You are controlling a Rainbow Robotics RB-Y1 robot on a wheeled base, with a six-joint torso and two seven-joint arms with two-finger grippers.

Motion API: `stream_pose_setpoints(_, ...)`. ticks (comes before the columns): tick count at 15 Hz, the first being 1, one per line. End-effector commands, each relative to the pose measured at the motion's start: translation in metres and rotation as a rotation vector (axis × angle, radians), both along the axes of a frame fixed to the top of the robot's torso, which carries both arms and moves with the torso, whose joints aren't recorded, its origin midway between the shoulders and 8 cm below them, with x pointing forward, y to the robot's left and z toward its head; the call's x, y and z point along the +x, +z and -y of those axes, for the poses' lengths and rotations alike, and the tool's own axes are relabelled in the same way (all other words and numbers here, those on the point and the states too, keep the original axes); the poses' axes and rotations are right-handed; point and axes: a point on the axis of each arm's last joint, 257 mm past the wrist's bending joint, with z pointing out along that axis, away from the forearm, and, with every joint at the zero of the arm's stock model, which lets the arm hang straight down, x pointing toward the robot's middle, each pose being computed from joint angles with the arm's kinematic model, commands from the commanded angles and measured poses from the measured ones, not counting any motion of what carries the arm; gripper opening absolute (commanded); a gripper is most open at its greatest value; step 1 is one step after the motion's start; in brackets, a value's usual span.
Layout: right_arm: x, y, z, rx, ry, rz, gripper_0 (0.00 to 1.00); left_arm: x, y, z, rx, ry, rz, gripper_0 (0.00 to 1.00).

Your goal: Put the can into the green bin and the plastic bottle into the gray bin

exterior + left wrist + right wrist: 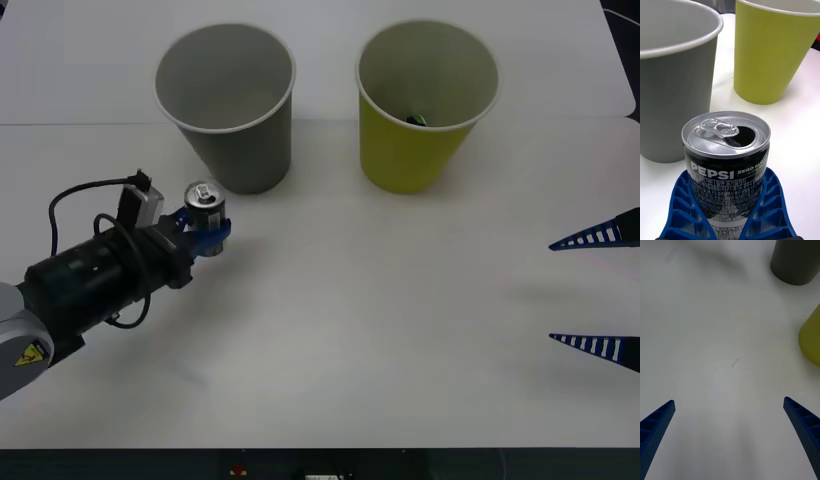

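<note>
Left arm reaches in from lower left; left gripper (207, 228) clamps the can (205, 199) upright; right gripper (597, 290) spread wide at right edge.

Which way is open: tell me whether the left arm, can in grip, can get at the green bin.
Probably yes. The left gripper holds the can upright beside the gray bin; bare table lies between it and the green bin, and the right gripper waits off to the side.

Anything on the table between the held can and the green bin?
Only the gray bin's base edges in; past it, bare table between can and green bin, front view.
</note>
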Motion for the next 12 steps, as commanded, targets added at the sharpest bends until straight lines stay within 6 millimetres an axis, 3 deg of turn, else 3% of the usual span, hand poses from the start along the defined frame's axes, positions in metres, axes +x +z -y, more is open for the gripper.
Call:
stream_pose_setpoints(1,0.0,0.0,0.0,0.0,0.0,0.0,1.0,-0.025,0.027,0.007,-0.008,-0.061,-0.124,0.0)
stream_pose_setpoints(6,0.0,0.0,0.0,0.0,0.0,0.0,1.0,-0.059,0.064,0.031,-0.112,-0.179,-0.316,0.0)
stream_pose_setpoints(12,0.0,0.0,0.0,0.0,0.0,0.0,1.0,-0.07,0.091,0.044,-0.003,-0.248,-0.391,0.0)
